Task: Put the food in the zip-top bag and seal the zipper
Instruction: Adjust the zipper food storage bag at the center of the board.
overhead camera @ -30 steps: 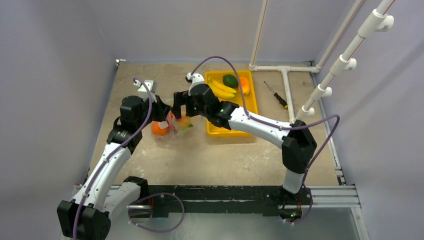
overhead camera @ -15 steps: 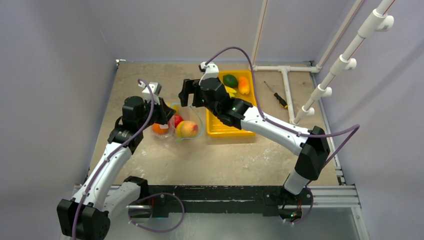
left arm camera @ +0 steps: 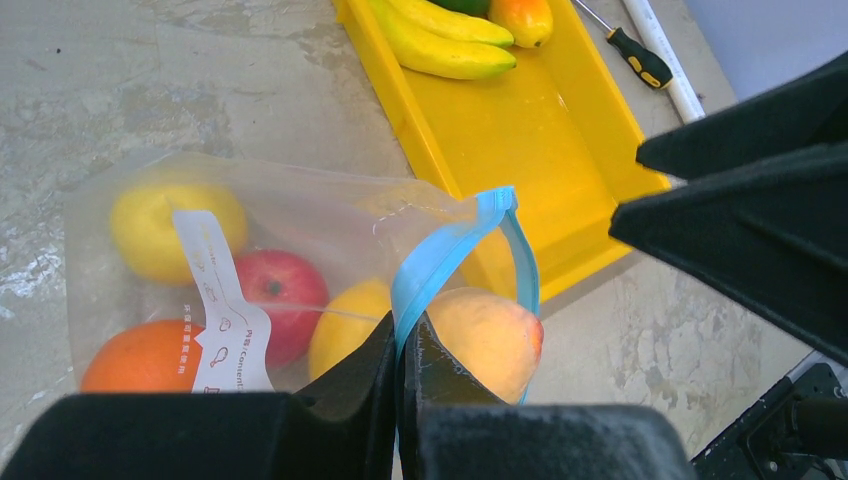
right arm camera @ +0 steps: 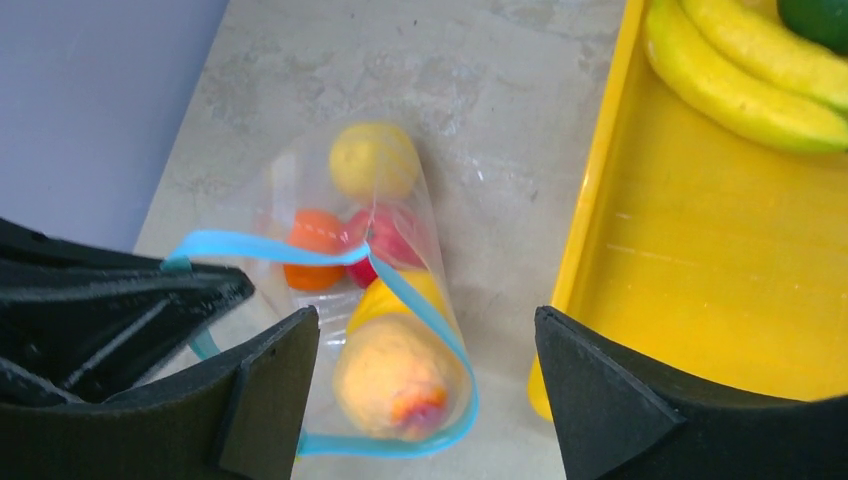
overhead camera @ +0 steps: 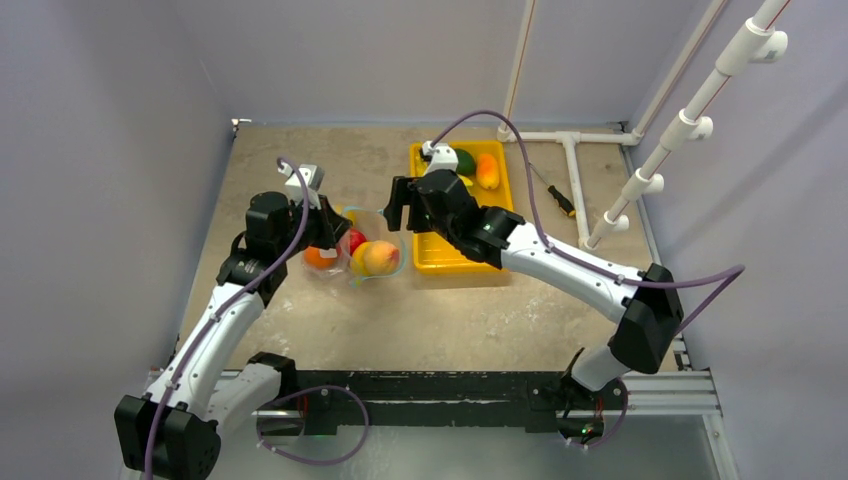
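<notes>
Bananas (left arm camera: 440, 55) at frame top looked next; right jaws, open and empty, needed a crosswise straddle; left jaws pinched the zipper (left arm camera: 447, 253).

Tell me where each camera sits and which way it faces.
Top: high behind the robot, looking down at the table; both arms show.
Left wrist: low by the bag, facing across it to the tray; left tool shut on the zipper.
Right wrist: looking down on the bag; open right tool frames it.
Shared: all three show the peach.
</notes>
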Robot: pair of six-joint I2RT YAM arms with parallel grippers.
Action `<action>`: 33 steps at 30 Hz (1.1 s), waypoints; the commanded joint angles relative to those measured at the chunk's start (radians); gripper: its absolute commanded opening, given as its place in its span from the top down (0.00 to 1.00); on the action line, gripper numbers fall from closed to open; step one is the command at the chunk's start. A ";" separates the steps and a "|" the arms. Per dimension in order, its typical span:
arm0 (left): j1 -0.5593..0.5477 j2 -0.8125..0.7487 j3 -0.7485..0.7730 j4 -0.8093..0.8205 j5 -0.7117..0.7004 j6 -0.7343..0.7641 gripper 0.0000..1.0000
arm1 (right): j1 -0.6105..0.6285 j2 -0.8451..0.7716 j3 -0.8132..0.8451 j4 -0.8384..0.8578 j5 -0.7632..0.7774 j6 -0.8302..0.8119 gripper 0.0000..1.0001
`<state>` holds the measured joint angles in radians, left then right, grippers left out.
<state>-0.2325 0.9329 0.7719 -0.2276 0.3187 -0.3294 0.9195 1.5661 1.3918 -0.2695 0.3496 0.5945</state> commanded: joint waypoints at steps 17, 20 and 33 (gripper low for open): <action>-0.006 0.008 0.004 0.018 0.019 -0.007 1.00 | -0.016 -0.026 -0.154 0.059 -0.131 0.156 0.38; -0.005 0.006 0.004 0.017 0.020 -0.007 1.00 | -0.039 0.004 -0.143 0.078 -0.155 0.152 0.41; -0.007 0.005 0.004 0.016 0.019 -0.007 1.00 | -0.065 0.106 -0.135 0.118 -0.163 0.154 0.47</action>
<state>-0.2325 0.9409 0.7719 -0.2276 0.3218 -0.3298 0.8680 1.6646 1.2411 -0.1944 0.1818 0.7273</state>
